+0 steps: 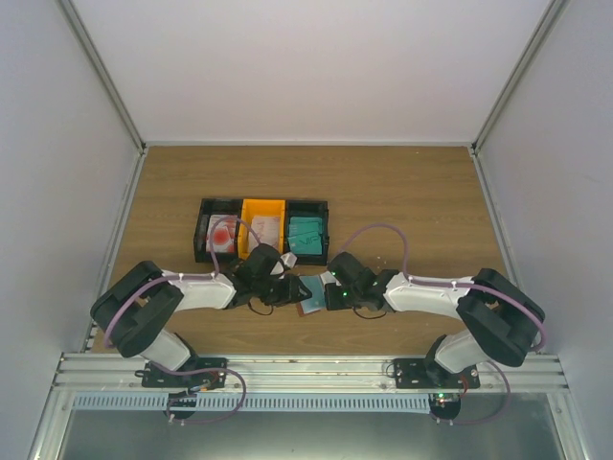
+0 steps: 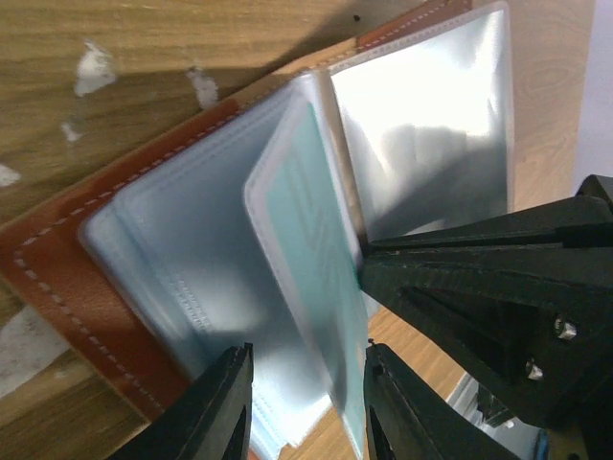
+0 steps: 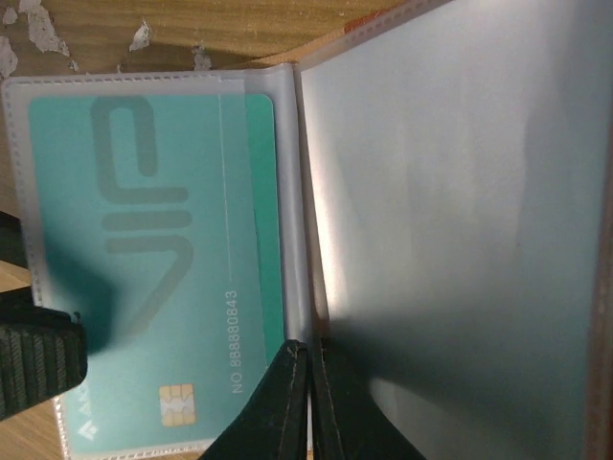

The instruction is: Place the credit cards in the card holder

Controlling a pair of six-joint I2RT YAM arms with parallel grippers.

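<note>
Leather of a reddish-brown shade with pale stitching forms the cover of the card holder (image 2: 57, 278), which lies open on the wooden tabletop (image 1: 402, 192) between the two hands, on the near side of a row of bins (image 1: 263, 228). Its clear plastic sleeves (image 3: 450, 220) fan up from the spine, and one carries a teal credit card (image 3: 153, 249) (large "VIP" lettering, a gold chip, a printed number). The left hand (image 2: 306, 359) has its fingers parted, one on each side of that raised sleeve. The right hand (image 3: 306, 353) is closed tight, fingertips together at the spine; whether they nip a sleeve edge cannot be told.
</note>
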